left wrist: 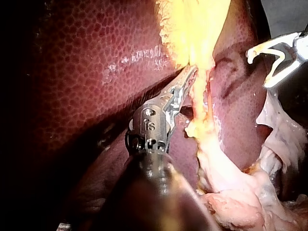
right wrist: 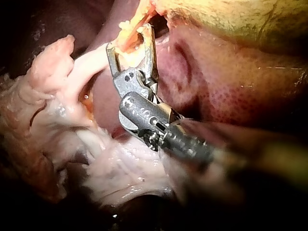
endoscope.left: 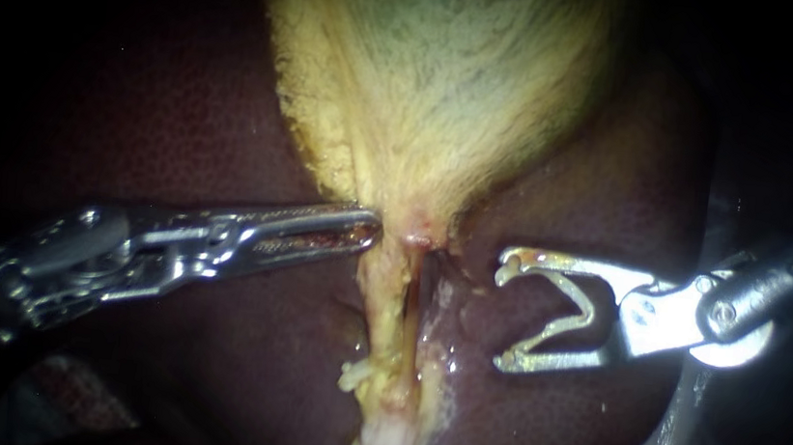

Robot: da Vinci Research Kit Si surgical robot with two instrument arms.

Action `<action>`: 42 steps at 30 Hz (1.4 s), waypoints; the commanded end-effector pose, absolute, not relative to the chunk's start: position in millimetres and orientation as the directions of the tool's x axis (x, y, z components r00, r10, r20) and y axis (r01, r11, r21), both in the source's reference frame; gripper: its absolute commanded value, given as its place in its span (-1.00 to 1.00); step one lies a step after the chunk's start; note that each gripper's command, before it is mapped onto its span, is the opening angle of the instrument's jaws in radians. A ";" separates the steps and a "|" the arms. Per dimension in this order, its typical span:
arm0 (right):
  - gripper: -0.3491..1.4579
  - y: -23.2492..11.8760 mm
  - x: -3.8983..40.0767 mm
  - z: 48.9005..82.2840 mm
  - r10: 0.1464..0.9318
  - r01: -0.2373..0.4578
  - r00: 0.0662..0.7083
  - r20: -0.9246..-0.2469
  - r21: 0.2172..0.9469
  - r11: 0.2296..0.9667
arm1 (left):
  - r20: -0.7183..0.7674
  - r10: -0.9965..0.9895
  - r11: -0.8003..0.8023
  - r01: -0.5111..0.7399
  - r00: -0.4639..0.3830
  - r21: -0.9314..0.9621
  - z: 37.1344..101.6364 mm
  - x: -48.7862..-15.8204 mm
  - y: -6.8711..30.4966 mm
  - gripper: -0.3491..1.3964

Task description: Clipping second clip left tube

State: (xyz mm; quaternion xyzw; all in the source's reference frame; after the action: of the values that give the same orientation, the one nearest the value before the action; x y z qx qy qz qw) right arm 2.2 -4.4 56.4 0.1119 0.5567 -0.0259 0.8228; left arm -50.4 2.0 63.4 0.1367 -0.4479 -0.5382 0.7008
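Gaping wide, holding an open clip: end effector of right instrument (endoscope.left: 502,317), near the tube (endoscope.left: 387,299).

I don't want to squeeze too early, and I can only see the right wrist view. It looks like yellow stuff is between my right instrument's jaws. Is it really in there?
Observer: No. In the endoscope view the right instrument has its jaws open and short of the tubes, with dark liver showing in between.
Operator: Where is my other one? I can't see it at all.
Observer: The left instrument comes in from the opposite side, and its tip meets the yellow tissue where the gallbladder narrows toward the tubes.
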 end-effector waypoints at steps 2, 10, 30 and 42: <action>0.05 -4.6 2.4 56.5 0.081 0.167 0.379 -0.922 0.154 0.974 | 0.481 -0.877 0.384 0.631 0.020 0.674 63.4 -50.2 2.0 -1.00; 0.05 -7.4 6.1 59.1 0.149 0.159 0.382 -0.912 0.223 0.962 | 0.476 -0.879 0.382 0.629 0.022 0.677 61.2 -46.9 2.0 -1.00; 0.04 -10.1 14.9 69.8 0.205 0.153 0.463 -0.863 0.305 0.940 | 0.484 -0.875 0.367 0.643 -0.007 0.672 55.5 -43.5 1.0 -1.00; 0.03 -10.7 14.9 72.0 0.190 0.149 0.499 -0.845 0.300 0.942 | 0.488 -0.873 0.364 0.642 -0.018 0.674 54.4 -43.6 0.9 -1.00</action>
State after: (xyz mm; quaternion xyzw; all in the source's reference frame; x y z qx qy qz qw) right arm 15.1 -10.9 72.1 0.1692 0.4999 0.0118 0.8493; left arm -43.6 0.9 54.4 0.1264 -0.4549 -0.5497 0.6891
